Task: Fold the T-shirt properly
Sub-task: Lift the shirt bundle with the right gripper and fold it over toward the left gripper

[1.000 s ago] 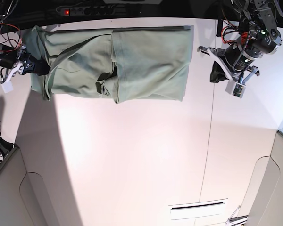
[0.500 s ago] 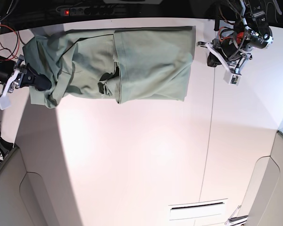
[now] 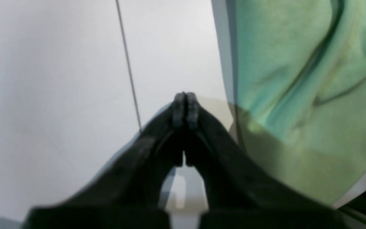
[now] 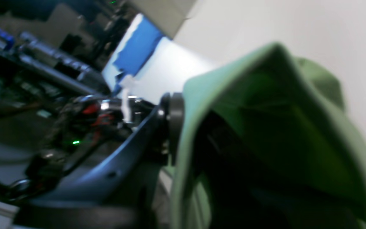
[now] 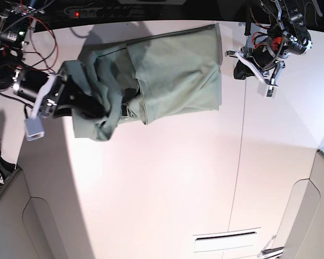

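Right now my right gripper (image 5: 78,102), at the left of the base view, is clamped on a bunched handful of the T-shirt (image 5: 173,70); the cloth is draped over it, and in the right wrist view green fabric (image 4: 265,133) wraps the fingers so closely that I cannot see the pads themselves. I judge I hold that end lifted so it can be carried across toward the right and laid over the flatter part as the next fold. The shirt lies on the white table (image 5: 167,189) along its far edge, its right portion spread fairly flat, its left portion gathered into ridges around my gripper. My left gripper (image 3: 185,109) hangs at the right, just beside the shirt's right edge but apart from it; its fingertips are pressed together with nothing between them, over bare table near a thin seam (image 3: 129,70). I reckon it waits there clear of the cloth, and might pin that side if the shirt slides.
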Available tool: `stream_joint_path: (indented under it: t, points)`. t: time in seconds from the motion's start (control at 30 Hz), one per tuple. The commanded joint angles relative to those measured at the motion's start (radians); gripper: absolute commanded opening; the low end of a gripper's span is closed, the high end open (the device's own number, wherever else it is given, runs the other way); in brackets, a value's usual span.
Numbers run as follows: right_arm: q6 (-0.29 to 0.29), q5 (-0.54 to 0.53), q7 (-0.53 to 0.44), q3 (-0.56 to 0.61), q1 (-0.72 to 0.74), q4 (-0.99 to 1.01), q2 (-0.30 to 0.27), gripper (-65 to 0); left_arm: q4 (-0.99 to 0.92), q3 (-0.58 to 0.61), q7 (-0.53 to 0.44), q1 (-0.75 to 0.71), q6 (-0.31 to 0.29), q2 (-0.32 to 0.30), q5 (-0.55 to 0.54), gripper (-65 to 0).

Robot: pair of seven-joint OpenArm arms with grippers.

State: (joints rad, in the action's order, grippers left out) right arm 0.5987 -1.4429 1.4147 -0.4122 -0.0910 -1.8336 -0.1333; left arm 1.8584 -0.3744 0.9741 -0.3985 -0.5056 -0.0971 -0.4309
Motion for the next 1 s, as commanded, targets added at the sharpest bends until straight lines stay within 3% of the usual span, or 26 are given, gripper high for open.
stream_joint_path:
  t: [0.0, 0.17, 0.33, 0.5, 0.7, 0.97]
  points:
    - [0.001, -0.032, -0.018, 0.029, 0.010, -0.020, 0.010, -65.0, -0.002, 0.001, 0.037, -0.006, 0.001, -0.003, 0.028, -65.0]
    - [0.001, 0.111, -0.018, 0.205, 0.010, -0.020, 0.086, -65.0, -0.002, 0.001, 0.037, -0.006, 0.001, -0.003, 0.028, -65.0]
    - [0.000, 0.341, -0.195, 0.373, 0.013, -0.019, 0.137, -65.0, -0.002, 0.001, 0.037, -0.006, 0.001, -0.003, 0.024, -65.0]
    - [0.000, 0.494, -0.336, 0.546, 0.013, -0.019, 0.137, -65.0, -0.002, 0.001, 0.037, -0.006, 0.001, -0.003, 0.024, -65.0]
    - [0.000, 0.574, -0.376, 0.718, 0.014, -0.019, 0.137, -65.0, -0.002, 0.001, 0.037, -0.006, 0.001, -0.003, 0.024, -65.0]
    - [-0.027, 0.746, -0.515, 0.827, 0.014, -0.019, 0.137, -65.0, -0.002, 0.001, 0.040, -0.006, 0.001, -0.003, -0.006, -65.0]
